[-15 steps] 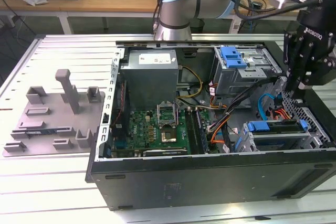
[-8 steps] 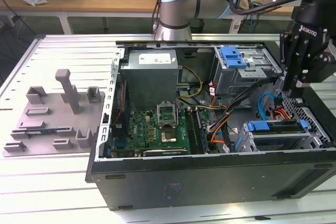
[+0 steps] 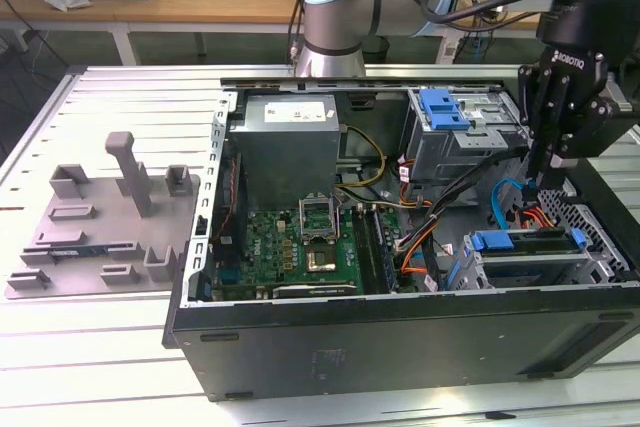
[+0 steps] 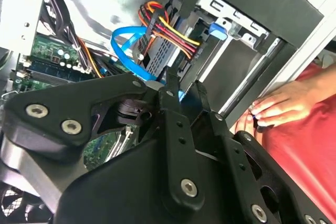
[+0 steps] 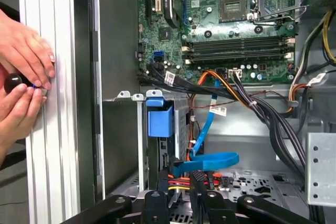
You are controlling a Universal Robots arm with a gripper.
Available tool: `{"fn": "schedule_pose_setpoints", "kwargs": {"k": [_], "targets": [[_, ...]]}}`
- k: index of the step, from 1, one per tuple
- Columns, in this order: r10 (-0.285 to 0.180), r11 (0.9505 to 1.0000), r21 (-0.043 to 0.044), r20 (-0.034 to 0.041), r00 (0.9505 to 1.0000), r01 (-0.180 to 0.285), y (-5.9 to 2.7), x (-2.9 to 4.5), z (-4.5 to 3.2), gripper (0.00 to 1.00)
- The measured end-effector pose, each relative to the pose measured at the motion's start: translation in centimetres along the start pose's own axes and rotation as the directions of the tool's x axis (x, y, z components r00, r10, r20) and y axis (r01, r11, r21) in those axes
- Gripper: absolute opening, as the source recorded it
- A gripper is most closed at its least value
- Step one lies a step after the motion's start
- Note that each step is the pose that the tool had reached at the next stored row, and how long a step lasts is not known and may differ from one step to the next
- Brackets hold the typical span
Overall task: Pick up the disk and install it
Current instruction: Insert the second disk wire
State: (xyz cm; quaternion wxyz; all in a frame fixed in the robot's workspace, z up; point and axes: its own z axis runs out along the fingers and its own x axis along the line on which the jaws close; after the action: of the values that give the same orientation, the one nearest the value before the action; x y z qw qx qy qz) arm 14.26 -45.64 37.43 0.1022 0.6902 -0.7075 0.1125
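Observation:
The disk (image 3: 530, 247) lies flat in the lower drive bay at the exterior view's right of the open computer case, with blue rail ends showing at both sides. In the second wrist view the disk (image 4: 164, 56) is a grey slab with red, yellow and black wires and a blue cable at its end. A blue rail tab (image 5: 160, 119) marks it in the first wrist view. My black gripper (image 3: 548, 179) hangs just above that bay. Its fingers (image 4: 170, 80) stand open by a narrow gap with nothing between them; the gripper (image 5: 177, 187) is over the blue cable.
A grey upper drive cage with a blue latch (image 3: 445, 107) stands behind the bay. Cable bundles (image 3: 430, 227) cross between motherboard (image 3: 300, 247) and bays. A person's hands (image 5: 23, 72) rest on the table rail beside the case wall; a hand (image 4: 278, 106) shows close by. A grey fixture (image 3: 110, 217) sits at the exterior view's left.

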Motion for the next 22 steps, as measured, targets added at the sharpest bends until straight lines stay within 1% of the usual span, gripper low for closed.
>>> {"fn": "schedule_pose_setpoints", "kwargs": {"k": [1, 2, 4, 6, 7, 8, 10, 12, 14, 22], "targets": [[-0.001, 1.0, 0.0003, -0.0033, 1.0, 0.001, 0.09, -0.01, 0.03, 0.31], [-0.002, 1.0, 0.0007, -0.0087, 1.0, 0.002, 0.23, -0.03, 0.1, 0.31], [-0.003, 1.0, 0.0011, -0.0146, 0.9999, 0.003, 0.36, -0.06, 0.19, 0.31], [-0.003, 1.0, 0.0016, -0.0275, 0.9996, 0.003, 0.41, -0.24, 0.21, 0.31], [-0.004, 1.0, 0.0019, -0.0354, 0.9994, 0.004, 0.41, -0.37, 0.2, 0.31], [-0.004, 1.0, 0.0021, -0.0451, 0.999, 0.004, 0.43, -0.57, 0.19, 0.31], [-0.004, 1.0, 0.0023, -0.0592, 0.9982, 0.004, 0.48, -0.83, 0.22, 0.31], [-0.004, 1.0, 0.0026, -0.0664, 0.9978, 0.004, 0.59, -0.95, 0.4, 0.31], [-0.004, 1.0, 0.0028, -0.0685, 0.9976, 0.005, 0.8, -1.08, 0.64, 0.31], [-0.005, 1.0, 0.0034, -0.0686, 0.9976, 0.005, 0.83, -1.11, 0.66, 0.31]]}}
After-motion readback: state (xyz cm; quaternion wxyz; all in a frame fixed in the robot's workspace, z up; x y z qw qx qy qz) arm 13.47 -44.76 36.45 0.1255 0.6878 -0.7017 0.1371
